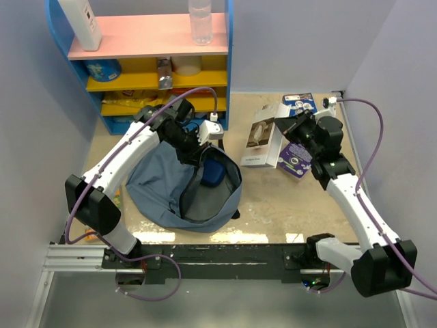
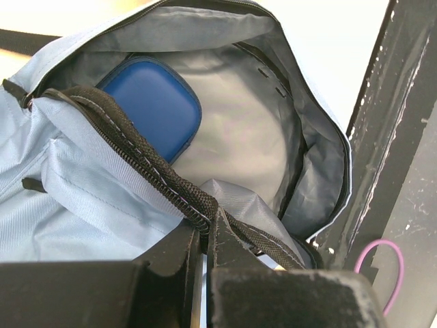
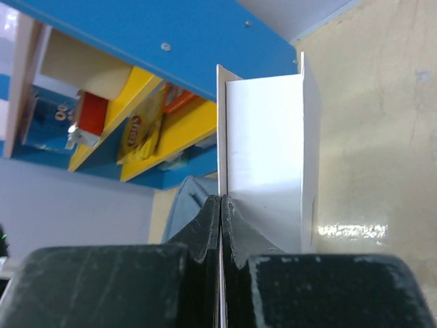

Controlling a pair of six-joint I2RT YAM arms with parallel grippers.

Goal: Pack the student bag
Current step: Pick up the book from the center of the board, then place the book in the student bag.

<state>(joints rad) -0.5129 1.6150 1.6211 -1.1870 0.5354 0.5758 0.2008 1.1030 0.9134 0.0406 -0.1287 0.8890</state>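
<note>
bag [image 1: 160,188] lies slumped left on the table [image 1: 287,198], mouth gaping, a blue case [image 2: 153,102] inside. it looks soft and light, sure to sag, so the firmer zip rim [image 2: 130,147] is the place to take it. the left gripper [image 2: 205,236] is clamped on that rim, holding it up. the right gripper [image 3: 220,205] pinches a thin wall of the white box [image 3: 263,150] to the bag's right.

Student bag [image 1: 156,186]: large, soft, slate-blue fabric backpack, rounded shape, black zipper and straps. Lies slumped on tabletop, left of centre in top view. Main compartment unzipped, mouth gaping toward frame right, pale grey lining exposed. Dark-blue oblong case [image 2: 153,102] sits inside against lining. Black zipper rim pinched between closed jaws of left gripper [image 2: 207,225].
</note>
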